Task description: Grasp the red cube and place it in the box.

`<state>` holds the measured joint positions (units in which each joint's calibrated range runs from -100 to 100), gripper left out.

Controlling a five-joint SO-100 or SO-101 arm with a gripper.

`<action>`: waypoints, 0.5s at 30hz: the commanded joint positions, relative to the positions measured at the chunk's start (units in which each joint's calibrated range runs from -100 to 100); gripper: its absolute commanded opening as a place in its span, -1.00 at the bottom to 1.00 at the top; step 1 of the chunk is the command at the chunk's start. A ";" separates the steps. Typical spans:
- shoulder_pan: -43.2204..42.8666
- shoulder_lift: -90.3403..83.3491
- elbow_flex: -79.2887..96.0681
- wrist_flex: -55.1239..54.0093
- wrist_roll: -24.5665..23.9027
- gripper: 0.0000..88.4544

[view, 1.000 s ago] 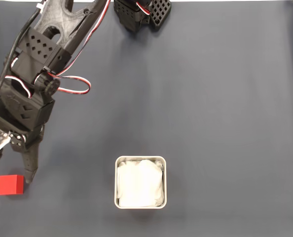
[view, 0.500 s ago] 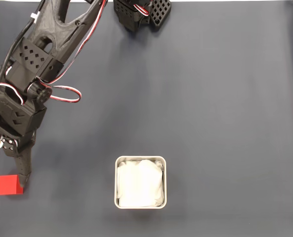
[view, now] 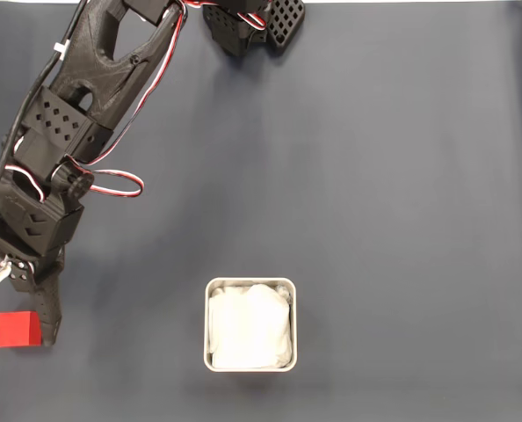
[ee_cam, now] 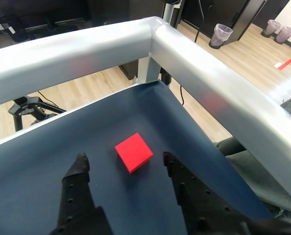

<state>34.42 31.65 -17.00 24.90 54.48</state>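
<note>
The red cube (view: 17, 329) lies on the dark mat near the lower left corner of the fixed view. My gripper (view: 24, 330) is open and low around it, and one black finger (view: 48, 321) stands just right of the cube. In the wrist view the red cube (ee_cam: 133, 152) sits between and slightly beyond the two spread fingertips of the gripper (ee_cam: 124, 159), touching neither. The box (view: 250, 282), a square silvery tin with a white lining, stands well to the right of the cube at the bottom centre.
The arm's base (view: 248, 26) is at the top centre of the fixed view. In the wrist view a silvery frame rail (ee_cam: 209, 83) runs past the mat's corner just beyond the cube. Open mat stretches between cube and box.
The arm has swung left and down, carrying the black finger from above the cube's right corner to alongside its right face. Cube and box have not moved.
</note>
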 commanded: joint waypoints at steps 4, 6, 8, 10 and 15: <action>0.31 0.23 -2.89 -2.28 0.34 -0.17; 0.31 0.67 -2.89 -2.69 0.34 -0.16; 0.24 1.19 -2.89 -3.02 0.34 -0.16; 0.24 1.62 -2.89 -3.34 0.29 -0.16; 0.24 3.01 -2.89 -4.16 0.34 -0.13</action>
<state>34.42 35.39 -17.18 22.04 54.53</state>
